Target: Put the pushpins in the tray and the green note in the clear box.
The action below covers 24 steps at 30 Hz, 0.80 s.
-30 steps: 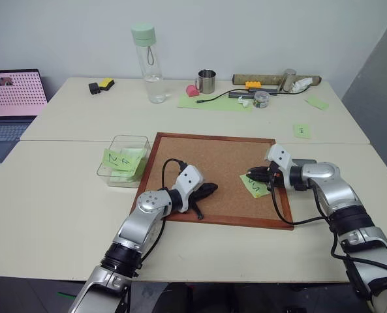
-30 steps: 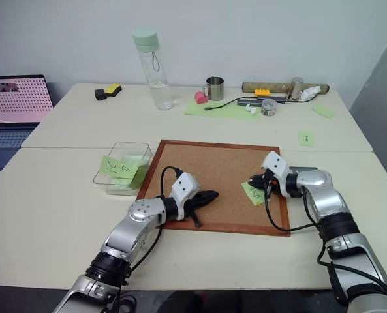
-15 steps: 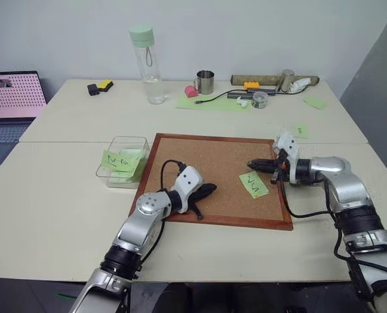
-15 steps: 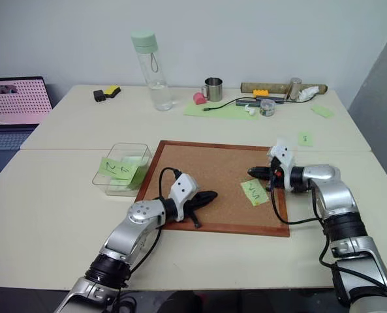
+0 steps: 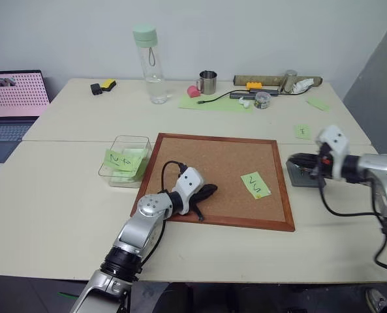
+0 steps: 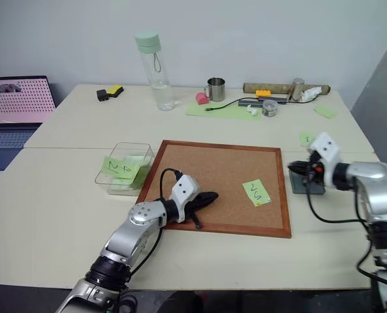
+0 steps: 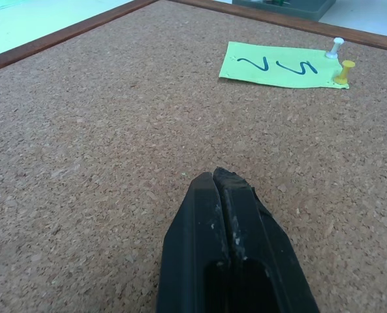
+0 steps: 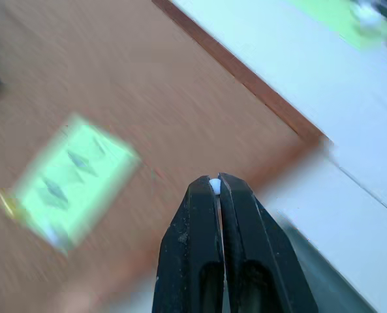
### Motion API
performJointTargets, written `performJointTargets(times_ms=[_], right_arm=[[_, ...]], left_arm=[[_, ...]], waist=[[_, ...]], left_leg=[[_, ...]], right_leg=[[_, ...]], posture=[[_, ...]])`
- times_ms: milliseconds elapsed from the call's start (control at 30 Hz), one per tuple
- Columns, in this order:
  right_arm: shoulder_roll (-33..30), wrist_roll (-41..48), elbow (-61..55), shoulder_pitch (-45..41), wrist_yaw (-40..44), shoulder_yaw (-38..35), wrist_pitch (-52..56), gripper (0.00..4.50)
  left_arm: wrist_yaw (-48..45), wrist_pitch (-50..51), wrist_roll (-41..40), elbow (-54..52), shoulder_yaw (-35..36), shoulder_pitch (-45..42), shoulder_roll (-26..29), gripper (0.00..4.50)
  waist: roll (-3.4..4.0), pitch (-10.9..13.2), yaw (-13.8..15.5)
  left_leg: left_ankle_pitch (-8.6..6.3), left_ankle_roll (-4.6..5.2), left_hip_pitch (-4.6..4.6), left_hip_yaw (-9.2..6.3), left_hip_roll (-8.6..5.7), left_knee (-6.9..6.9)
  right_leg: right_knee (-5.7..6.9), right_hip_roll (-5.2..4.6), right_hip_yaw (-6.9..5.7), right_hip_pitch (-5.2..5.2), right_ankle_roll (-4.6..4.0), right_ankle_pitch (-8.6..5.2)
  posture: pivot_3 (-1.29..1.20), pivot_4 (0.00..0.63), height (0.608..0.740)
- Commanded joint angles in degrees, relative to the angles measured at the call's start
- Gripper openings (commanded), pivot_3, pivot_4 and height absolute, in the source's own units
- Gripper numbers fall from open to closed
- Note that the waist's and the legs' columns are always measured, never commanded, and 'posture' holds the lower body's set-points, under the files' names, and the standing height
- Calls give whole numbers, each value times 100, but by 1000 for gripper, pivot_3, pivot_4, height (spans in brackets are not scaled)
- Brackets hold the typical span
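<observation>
Right gripper (image 8: pixel 217 185): the two black fingers are pressing together on a small white pushpin (image 8: pixel 214 186), of which a sliver of the head is showing between the tips. In the head views this gripper (image 6: pixel 300 168) is hovering over the dark grey tray (image 5: pixel 301 175), which is lying on the table (image 5: pixel 69 195) just beside the right edge of the corkboard (image 5: pixel 213 163); the arm is covering part of the tray, so its contents are hard to make out.

Left gripper (image 7: pixel 218 177): the fingers are closed on nothing, with the tips resting low over the corkboard near its front edge.

Green note (image 5: pixel 255 184): one oblong note with a black wavy squiggle is lying flat on the corkboard near the right edge, its written line running from the front toward the back of the board. Two pushpins are standing at one end of it, one white (image 7: pixel 334 47) and one yellow (image 7: pixel 344 71); these are too small to tell in the head views.

Clear box (image 5: pixel 117 171): one tub is sitting on the table just beside the left edge of the corkboard, long axis running front to back. Green notes (image 5: pixel 123 158) are lying inside; their exact count is hard to tell.
</observation>
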Motion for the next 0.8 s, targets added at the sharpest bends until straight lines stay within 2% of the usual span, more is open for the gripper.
performJointTargets(times_ms=[33,167,433,633,700,800], right_arm=[[-126,-391,354,134,-256,70,-497,36],[40,-541,693,67,-487,115,-659,36],[207,-649,1024,-180,-665,121,-824,1512],[28,-199,92,16,-144,-90,-693,2635],[-54,5,-461,226,153,-54,-532,2635],[29,74,-1093,441,165,113,-342,2635]], left_arm=[[-121,175,115,217,-135,145,83,0],[-145,163,129,235,-145,103,97,0],[-142,177,138,212,-105,97,130,0],[-125,180,135,182,-81,160,159,0],[-115,182,129,184,-74,164,158,0],[-99,180,121,194,-59,166,154,0]], waist=[[11,-8,-15],[16,-10,-20],[16,-10,-12],[16,-10,-19],[17,-10,-19],[14,-12,-18]], left_leg=[[0,0,4,3,0,0],[0,1,15,12,0,0],[0,0,12,12,0,0],[0,0,12,11,0,0],[0,0,12,11,1,-2],[0,0,11,8,1,-2]], right_leg=[[3,0,2,3,0,0],[8,2,10,11,1,0],[5,2,10,11,1,0],[5,2,10,10,1,0],[5,4,10,9,1,-1],[2,4,9,10,2,-1]], posture=[[0,150,740],[0,150,740],[0,150,740],[0,150,740],[0,150,740],[0,150,740]])
